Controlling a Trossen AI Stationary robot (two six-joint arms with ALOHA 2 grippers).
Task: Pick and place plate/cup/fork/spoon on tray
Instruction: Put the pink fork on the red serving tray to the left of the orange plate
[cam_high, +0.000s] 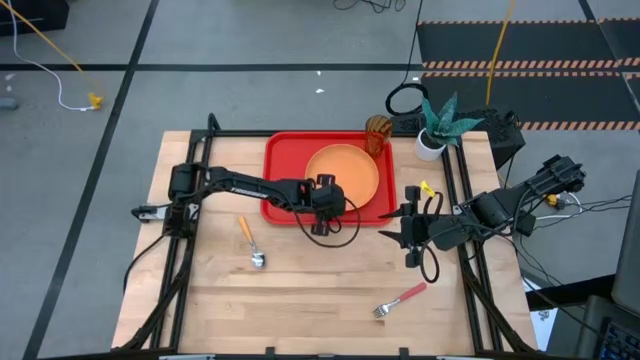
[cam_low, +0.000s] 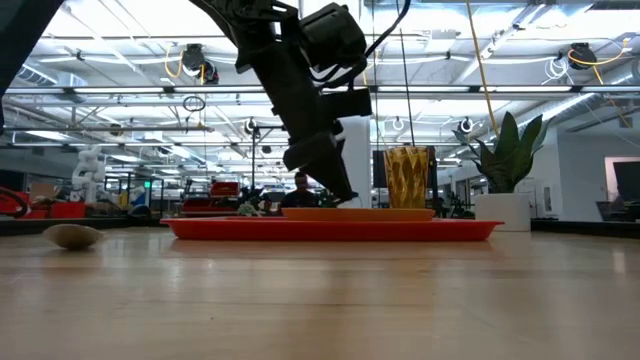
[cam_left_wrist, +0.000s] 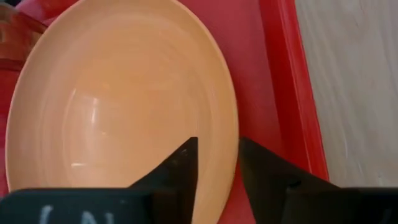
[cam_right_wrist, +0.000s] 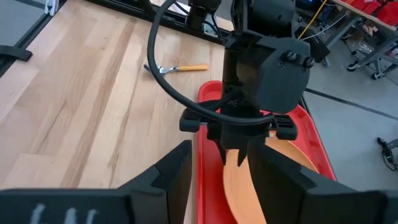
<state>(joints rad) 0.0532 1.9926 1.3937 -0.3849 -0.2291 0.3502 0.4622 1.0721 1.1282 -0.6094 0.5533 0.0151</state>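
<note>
The orange plate (cam_high: 342, 172) lies on the red tray (cam_high: 285, 160). The amber cup (cam_high: 378, 133) stands at the tray's far right corner. My left gripper (cam_high: 335, 200) is at the plate's near rim, opening around it. My right gripper (cam_high: 405, 228) is open and empty above the table, right of the tray. The spoon (cam_high: 250, 240) lies on the table near the tray's left half. The fork (cam_high: 400, 299) lies near the table's near right. My left gripper is letting go of the plate's near rim (cam_left_wrist: 227, 163), with one finger (cam_left_wrist: 180, 168) inside the plate and one (cam_left_wrist: 267, 177) outside it. The fingers slant down from the table's near left. The plate lies flat on the tray (cam_low: 365, 213).
A white pot with a green plant (cam_high: 436, 130) stands at the table's far right corner, beside the cup. A black cable loop (cam_high: 405, 100) lies beyond it. Bare table lies near the tray, around the spoon and fork.
</note>
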